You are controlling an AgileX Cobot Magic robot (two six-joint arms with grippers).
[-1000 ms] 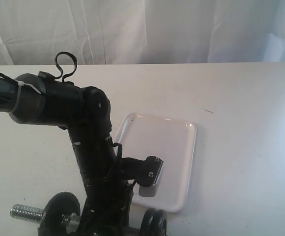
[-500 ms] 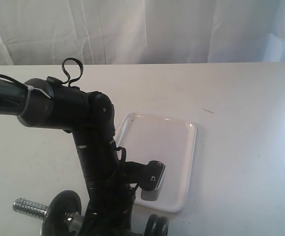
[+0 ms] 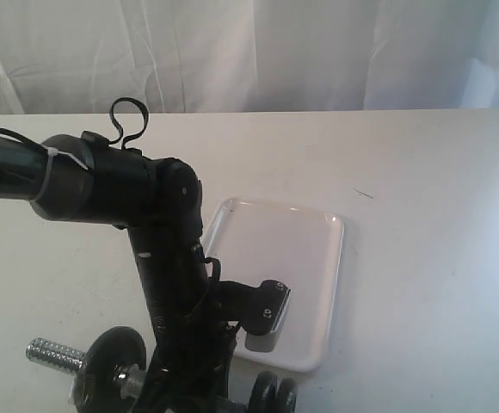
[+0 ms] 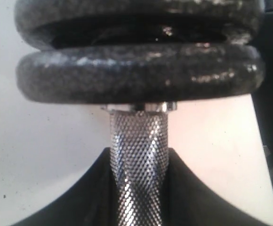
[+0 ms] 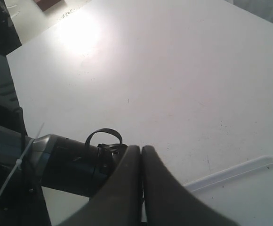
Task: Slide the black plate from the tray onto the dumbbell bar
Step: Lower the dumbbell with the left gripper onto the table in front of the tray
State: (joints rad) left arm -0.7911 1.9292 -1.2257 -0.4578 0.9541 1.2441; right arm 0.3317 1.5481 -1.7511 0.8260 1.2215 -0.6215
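Two black discs (image 4: pixel 141 80) sit on the dumbbell bar (image 4: pixel 139 150) that the left tool (image 4: pixel 139 197) clamps, the outer likely the black plate (image 4: pixel 136 16); with the tray (image 3: pixel 318 258) looking bare and the right tool (image 5: pixel 141 188) pinched together empty, the sliding seems done.

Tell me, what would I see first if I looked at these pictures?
The big black arm fills the front left of the exterior view, reaching down to a silver bar at the bottom edge. Up close in the left wrist view, two chunky black discs sit on that bar, with the fingers on either side of it. A shiny white tray lies just right of the arm.
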